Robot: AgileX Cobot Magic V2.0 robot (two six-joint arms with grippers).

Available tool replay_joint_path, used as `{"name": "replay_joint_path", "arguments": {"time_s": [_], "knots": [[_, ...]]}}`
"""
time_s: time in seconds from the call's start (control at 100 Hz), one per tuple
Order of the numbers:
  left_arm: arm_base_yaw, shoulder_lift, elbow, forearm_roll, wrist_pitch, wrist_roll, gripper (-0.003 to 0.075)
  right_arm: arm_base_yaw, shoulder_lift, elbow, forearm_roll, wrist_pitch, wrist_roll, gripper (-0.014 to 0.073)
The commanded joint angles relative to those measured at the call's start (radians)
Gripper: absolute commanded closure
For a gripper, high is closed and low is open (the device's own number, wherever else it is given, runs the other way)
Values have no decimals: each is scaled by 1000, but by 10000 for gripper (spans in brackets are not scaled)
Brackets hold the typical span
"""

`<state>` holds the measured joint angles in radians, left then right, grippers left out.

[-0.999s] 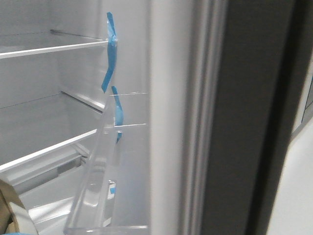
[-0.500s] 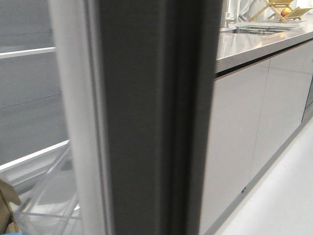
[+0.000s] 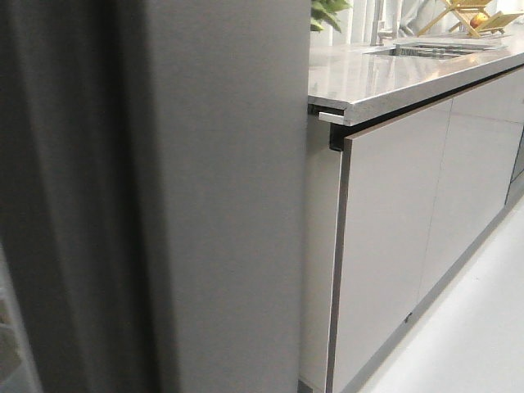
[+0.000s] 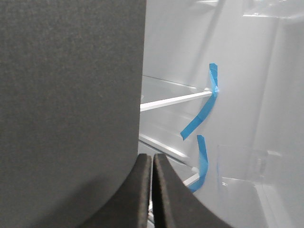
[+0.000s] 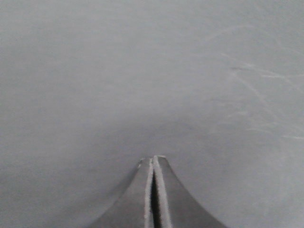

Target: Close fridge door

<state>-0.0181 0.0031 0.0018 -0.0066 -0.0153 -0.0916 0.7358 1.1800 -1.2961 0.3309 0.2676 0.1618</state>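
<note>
Kitchen counter [image 3: 385, 78] beside fridge door [image 3: 221, 205]

A pale grey countertop [image 3: 385, 78] runs along the right of the front view, over glossy light cabinet fronts [image 3: 385, 237]. Far back on it stand a green plant [image 3: 327, 10] and a wooden dish rack [image 3: 471, 15] beside a sink [image 3: 434, 49]. White floor [image 3: 467, 344] lies below. Inside the fridge, blue tape strips [image 4: 204, 107] hang beside a white shelf [image 4: 173, 100].
</note>
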Motion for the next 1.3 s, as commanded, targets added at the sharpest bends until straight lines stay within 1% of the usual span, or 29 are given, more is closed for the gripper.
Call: {"name": "replay_joint_path", "arguments": {"time_s": [0.0,0.09,0.28,0.46,0.74,0.949,1.289], "knots": [[-5,19,28,-2,-77,-4,741,2,13,-57,-2,-89,-3,670],[-5,19,28,-2,-77,-4,741,2,48,-76,-12,-110,-15,670],[-5,19,28,-2,-77,-4,741,16,116,-121,-82,-163,-15,670],[-5,19,28,-2,-77,-4,741,38,170,-132,-127,-283,-17,670],[-5,19,28,-2,-77,-4,741,48,236,-132,-186,-365,-17,670],[-5,19,28,-2,-77,-4,741,48,300,-137,-221,-478,-17,670],[-5,19,28,-2,-77,-4,741,44,421,-257,-232,-471,-17,670]]}}
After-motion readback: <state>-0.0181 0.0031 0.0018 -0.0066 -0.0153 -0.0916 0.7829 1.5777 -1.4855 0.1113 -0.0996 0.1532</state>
